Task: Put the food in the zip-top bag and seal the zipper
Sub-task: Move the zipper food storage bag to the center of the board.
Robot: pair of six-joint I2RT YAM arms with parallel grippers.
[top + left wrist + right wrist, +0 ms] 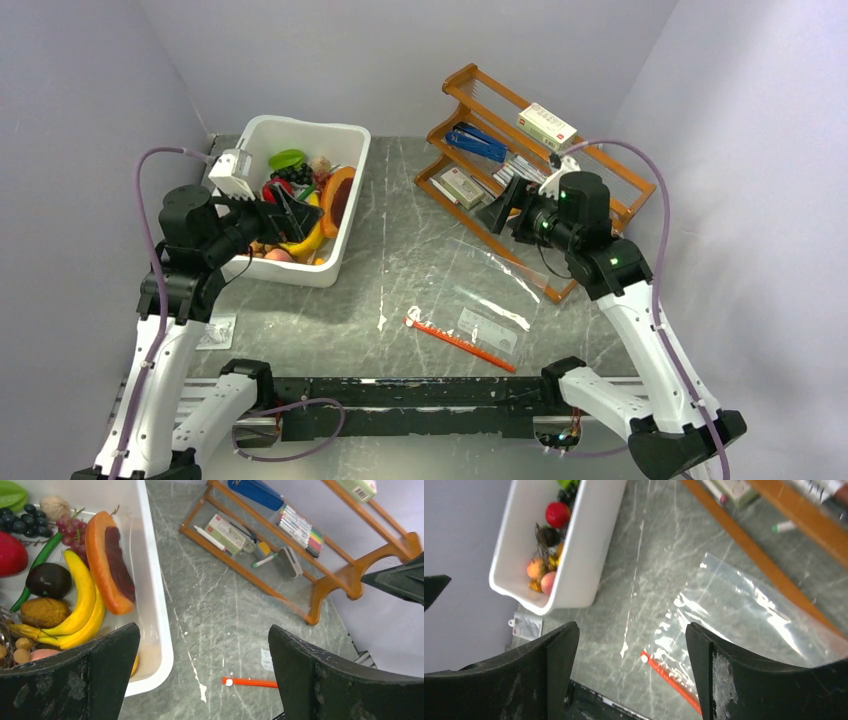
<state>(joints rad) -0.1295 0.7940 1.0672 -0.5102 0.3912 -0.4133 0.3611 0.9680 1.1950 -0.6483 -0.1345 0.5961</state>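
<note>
The food lies in a white bin (350,235): a yellow banana bunch (82,595), a dark red-brown orange-rimmed slab (107,562), dark grapes (22,520) and a red round fruit (10,555). The clear zip-top bag (490,300) lies flat and empty on the table's near middle. Its orange-red zipper (460,343) runs along the near edge, with the white slider (228,682) at the left end. My left gripper (290,212) hovers open and empty over the bin's near right part. My right gripper (500,212) is open and empty, above the table beyond the bag (734,610).
A wooden rack (600,170) with pens, markers and small boxes stands at the back right, close behind my right gripper. A small flat packet (215,333) lies near the left arm's base. White scuff marks streak the grey marble table between bin and bag.
</note>
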